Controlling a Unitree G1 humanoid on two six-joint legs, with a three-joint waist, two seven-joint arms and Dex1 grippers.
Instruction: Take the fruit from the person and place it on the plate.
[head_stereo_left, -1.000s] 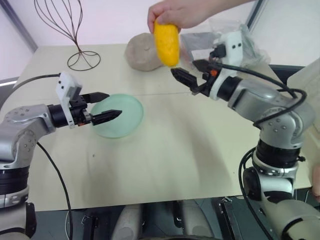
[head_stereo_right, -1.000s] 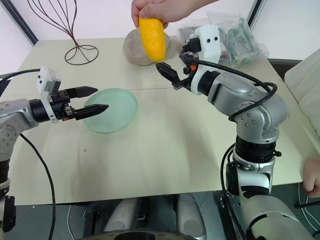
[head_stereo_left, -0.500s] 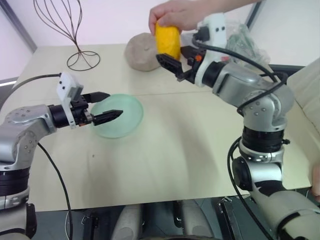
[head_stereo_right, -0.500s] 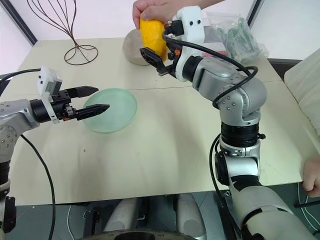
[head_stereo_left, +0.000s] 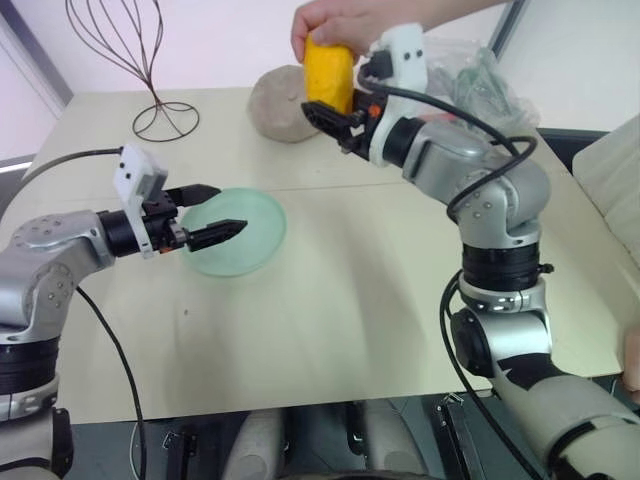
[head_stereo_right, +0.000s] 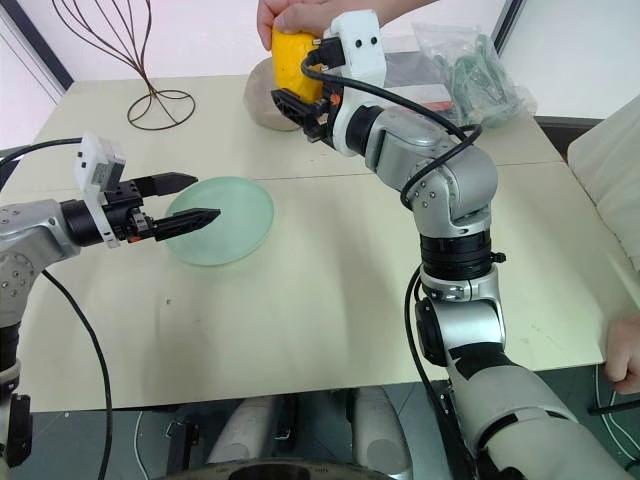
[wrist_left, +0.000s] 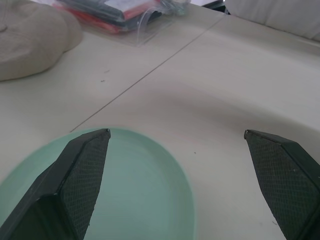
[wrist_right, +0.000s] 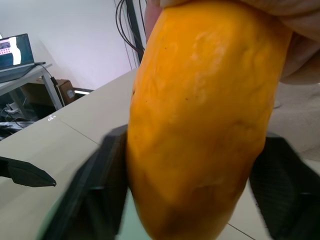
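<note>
Fruit: the yellow-orange fruit (head_stereo_left: 329, 72) is up in the air above the far side of the bench (head_stereo_left: 340, 330). It hangs upright, with its top in the person's hand.
Person: the person's hand (head_stereo_left: 345, 22) reaches in from the far side and wraps around the top of the fruit.
Right end effector: the right end effector (head_stereo_right: 297, 96) is clenched on the lower part of the fruit. In the right wrist view one black finger (wrist_right: 102, 182) sits on each side of the fruit, pressed against it.
Left end effector: the left end effector (head_stereo_left: 215, 210) is released, with its two fingers wide apart. It hangs just over the near left edge of the plate and grasps nothing.
Plate: the pale green plate (head_stereo_left: 250, 235) lies flat on the bench, with nothing on it.
Other things: a round tan cap (head_stereo_left: 280, 105) lies on the bench behind the fruit. A thin wire stand (head_stereo_left: 150, 60) is at the far left. A clear bag (head_stereo_right: 470, 70) lies at the far right.
</note>
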